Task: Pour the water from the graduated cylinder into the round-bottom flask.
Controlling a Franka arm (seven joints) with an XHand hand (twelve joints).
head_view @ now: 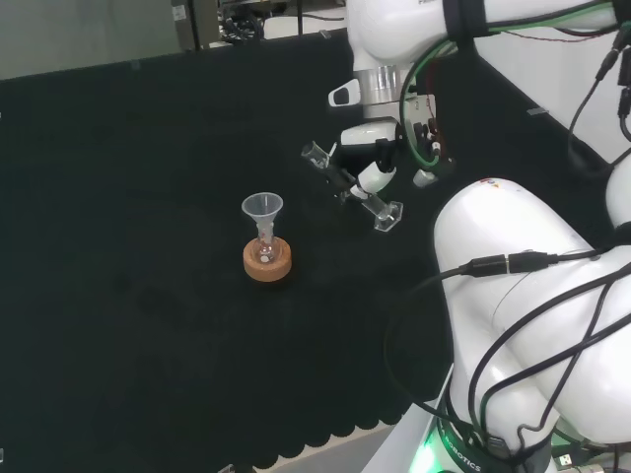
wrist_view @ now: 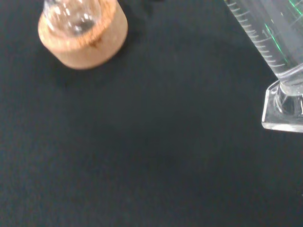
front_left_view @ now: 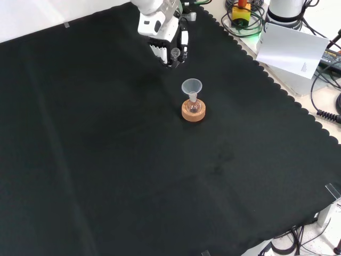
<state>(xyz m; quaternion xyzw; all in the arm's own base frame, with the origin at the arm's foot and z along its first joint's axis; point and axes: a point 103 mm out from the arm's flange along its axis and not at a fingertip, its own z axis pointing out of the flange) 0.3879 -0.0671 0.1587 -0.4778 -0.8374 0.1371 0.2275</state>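
Much bare cloth (front_left_view: 106, 160) around flask (front_left_view: 193, 105).

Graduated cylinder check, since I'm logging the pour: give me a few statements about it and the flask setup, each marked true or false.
1. The robot hand holds the graduated cylinder tilted, above the cloth. True.
2. A funnel sits in the round-bottom flask. True.
3. The flask rests on a red ribbed ring. False: it rests on a cork ring.
4. In the head view, the cylinder's mouth is directly over the funnel. False: it is off to the funnel's right.
5. The cylinder stands upright on its base. False: its base is lifted clear.
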